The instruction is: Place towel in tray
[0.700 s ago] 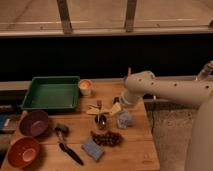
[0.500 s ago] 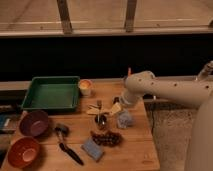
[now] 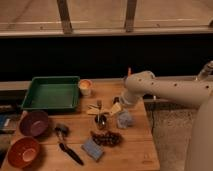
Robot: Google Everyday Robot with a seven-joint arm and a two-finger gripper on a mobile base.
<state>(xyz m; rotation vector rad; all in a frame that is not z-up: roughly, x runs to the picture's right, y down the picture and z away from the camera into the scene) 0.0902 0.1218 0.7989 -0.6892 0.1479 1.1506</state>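
One white arm (image 3: 165, 91) comes in from the right, bent down at the elbow, with its gripper (image 3: 116, 107) low over the middle of the wooden table (image 3: 137, 155). Spread or pinching? Spread. The towel (image 3: 124, 120), a crumpled grey-blue lump, lies on the tabletop just below and right of the gripper; whether the two touch is hard to say. The green tray (image 3: 31, 97) sits at the far-left back corner, well apart from the towel, its floor bare. Just beside the tray's right edge stands a small cup (image 3: 85, 87). At front left a purple bowl (image 3: 33, 123) sits above an orange bowl (image 3: 22, 151). A dark brush (image 3: 69, 151) lies near them, then a blue sponge (image 3: 92, 149) and a bunch of grapes (image 3: 107, 138) towards the front centre.
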